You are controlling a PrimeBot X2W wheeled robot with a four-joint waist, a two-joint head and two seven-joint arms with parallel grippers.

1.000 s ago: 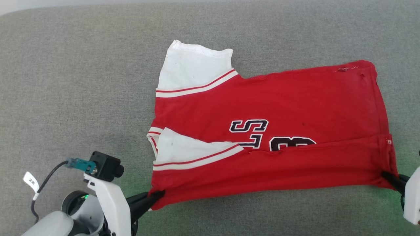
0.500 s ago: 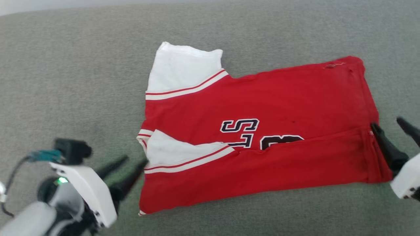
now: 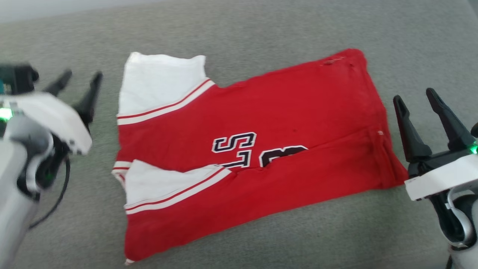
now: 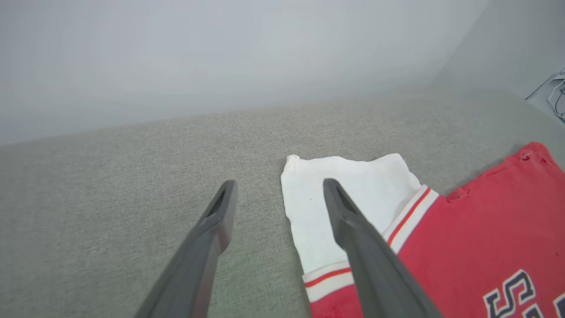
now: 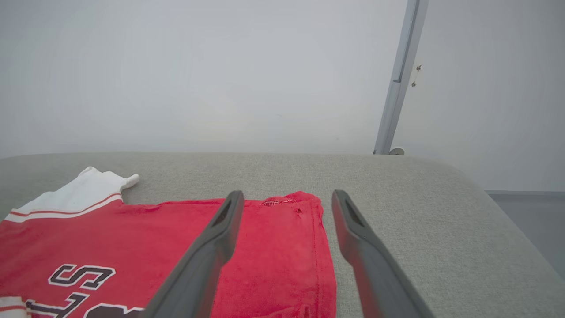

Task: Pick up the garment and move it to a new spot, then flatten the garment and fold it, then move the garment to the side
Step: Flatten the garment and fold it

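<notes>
The garment point(image 3: 269, 123) is a red shirt with white sleeves and red-and-white striped bands, lying on the grey cushion with its near long edge folded up over the black lettering. It also appears as the garment point(image 4: 476, 247) in the left wrist view and the garment point(image 5: 167, 251) in the right wrist view. My left gripper point(image 3: 80, 80) is open beside the far white sleeve, holding nothing; my left gripper point(image 4: 278, 187) has both fingers over the bare cushion. My right gripper point(image 3: 413, 97) is open just right of the hem, empty; my right gripper point(image 5: 284, 198) has both fingers over the bare cushion.
The grey fabric cushion point(image 3: 261, 26) stretches well beyond the shirt on every side. Its far edge meets a pale wall point(image 5: 198, 75), and its right end rounds off near a metal post point(image 5: 397, 84). Cables point(image 4: 557, 95) lie off the right end.
Both grippers have let go of the shirt's near corners, opened, and moved up along its two ends. The folded near edge stays laid over the shirt. The head camera has shifted too.
</notes>
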